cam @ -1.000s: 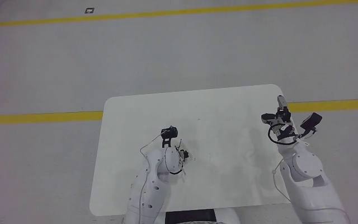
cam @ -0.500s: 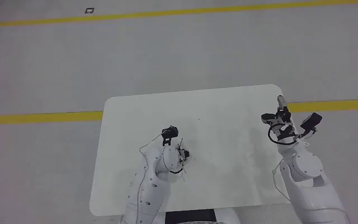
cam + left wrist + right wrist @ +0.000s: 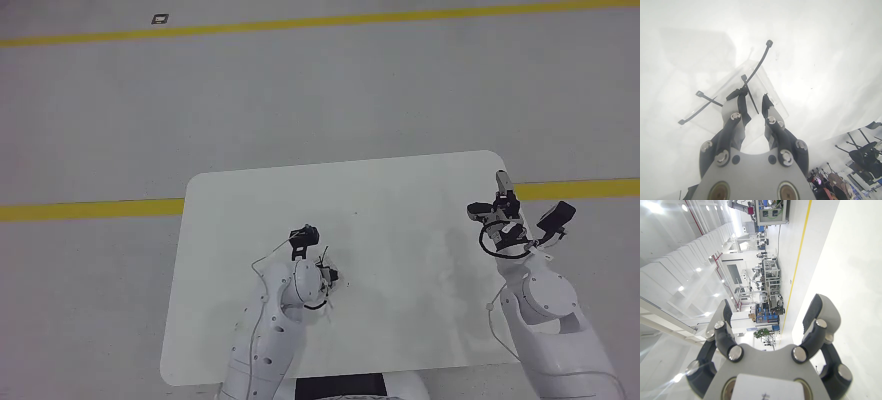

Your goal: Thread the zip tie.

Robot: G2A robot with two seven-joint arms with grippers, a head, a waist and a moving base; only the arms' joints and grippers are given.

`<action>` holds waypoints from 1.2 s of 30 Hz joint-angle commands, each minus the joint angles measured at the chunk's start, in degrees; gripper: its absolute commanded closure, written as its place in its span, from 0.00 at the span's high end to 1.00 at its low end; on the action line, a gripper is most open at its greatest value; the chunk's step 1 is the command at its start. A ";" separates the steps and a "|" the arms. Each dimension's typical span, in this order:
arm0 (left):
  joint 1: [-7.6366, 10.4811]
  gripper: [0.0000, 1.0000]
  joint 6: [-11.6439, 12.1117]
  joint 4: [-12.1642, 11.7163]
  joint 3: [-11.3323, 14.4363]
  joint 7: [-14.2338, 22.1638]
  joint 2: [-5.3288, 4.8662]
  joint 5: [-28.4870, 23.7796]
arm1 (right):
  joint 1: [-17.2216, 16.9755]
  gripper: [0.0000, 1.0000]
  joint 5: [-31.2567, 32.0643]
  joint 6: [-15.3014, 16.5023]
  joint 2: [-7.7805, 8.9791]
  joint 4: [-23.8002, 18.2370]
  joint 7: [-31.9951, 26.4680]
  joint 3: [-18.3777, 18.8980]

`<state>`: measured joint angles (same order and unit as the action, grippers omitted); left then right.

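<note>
left end effector spread, zip ties beneath — clear tray

My left gripper is positioned over the table, near its middle, inside the edges. My right gripper is at the table's right edge, pointing toward the far side. A yellow line crosses the floor well beyond the table's far edge. A second yellow line passes behind the table at both sides. A small dark marker lies beyond the table's far left corner.
</note>
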<state>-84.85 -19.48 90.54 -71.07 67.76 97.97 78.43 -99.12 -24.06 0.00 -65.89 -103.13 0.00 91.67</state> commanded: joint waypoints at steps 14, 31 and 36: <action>0.80 0.00 0.00 -2.16 -0.38 -0.88 0.23 -0.25 | 0.00 1.00 0.00 0.00 0.00 0.00 0.00 0.00; -7.56 0.00 2.52 14.12 -2.28 3.44 -1.33 -3.05 | 0.00 1.00 0.00 0.00 0.00 0.00 0.00 0.00; -10.32 0.00 7.10 19.40 -4.58 7.57 -2.40 -6.36 | 0.00 1.00 0.00 0.00 0.00 0.00 0.00 0.00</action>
<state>-94.77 -13.36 109.16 -75.31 74.45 95.75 72.83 -99.12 -24.06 0.00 -65.89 -103.13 0.00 91.67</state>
